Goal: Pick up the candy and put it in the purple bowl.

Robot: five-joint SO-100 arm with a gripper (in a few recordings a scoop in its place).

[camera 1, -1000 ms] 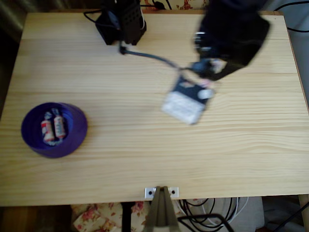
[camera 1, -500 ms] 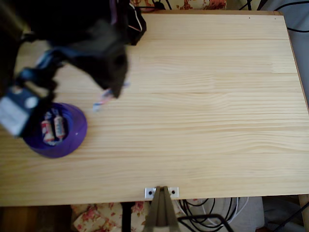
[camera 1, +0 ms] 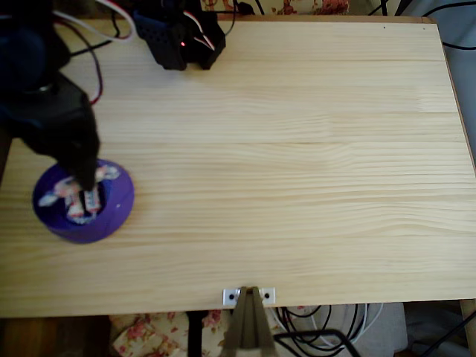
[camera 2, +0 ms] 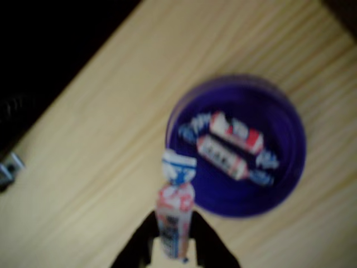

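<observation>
1. Carrying is the step in hand, by my reading: the gripper [camera 2: 174, 252] has its two dark fingers closed on a candy [camera 2: 175, 216], which sticks out ahead of them with its blue twisted end forward.
2. Seen from the wrist, that held candy hangs over the near rim of the bowl [camera 2: 290, 167], its tip at the bowl's edge and the rest over bare table [camera 2: 111, 139].
3. Seen from overhead, the dark arm [camera 1: 56, 123] reaches down to the bowl [camera 1: 119, 204] at the table's left side, and wrappers show under its tip; which of them is the held one I cannot tell there.
4. Two more candies [camera 2: 231, 145] lie side by side on the bowl's floor, touching or nearly so.
5. Next, I judge, the arm should move a little further over the bowl's middle, then open the fingers so the candy drops beside the other two rather than on the rim.
</observation>
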